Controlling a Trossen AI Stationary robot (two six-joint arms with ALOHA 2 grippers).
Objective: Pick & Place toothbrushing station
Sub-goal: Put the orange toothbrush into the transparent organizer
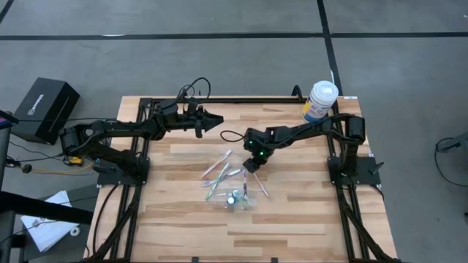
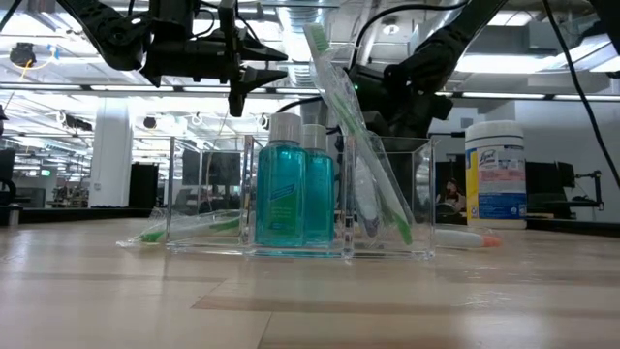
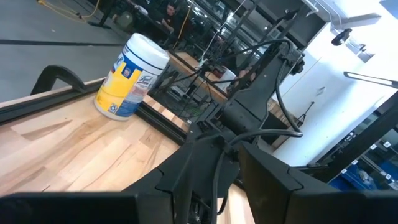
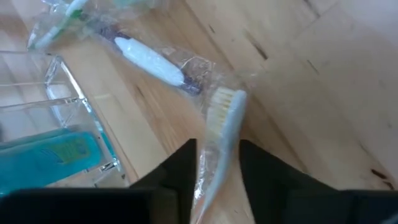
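With two teal tubes (image 2: 291,194) and one toothbrush (image 2: 358,145) in the clear container (image 2: 387,247), the right hand (image 4: 217,162) is grasping a wrapped toothbrush (image 4: 221,134), several more lie on the worktop (image 1: 292,226), and whether the raised left hand (image 1: 212,120) is released or clenched I cannot tell.

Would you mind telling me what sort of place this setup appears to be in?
Probably a robotics lab in a large industrial hall: a wooden workbench stands on a bare concrete floor, strip lights run under an open ceiling, and more benches and equipment fill the room behind.

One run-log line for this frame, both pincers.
right pincer: closing on wrapped toothbrush beside clear container | left pincer: waiting raised, far table edge | one toothbrush already in container
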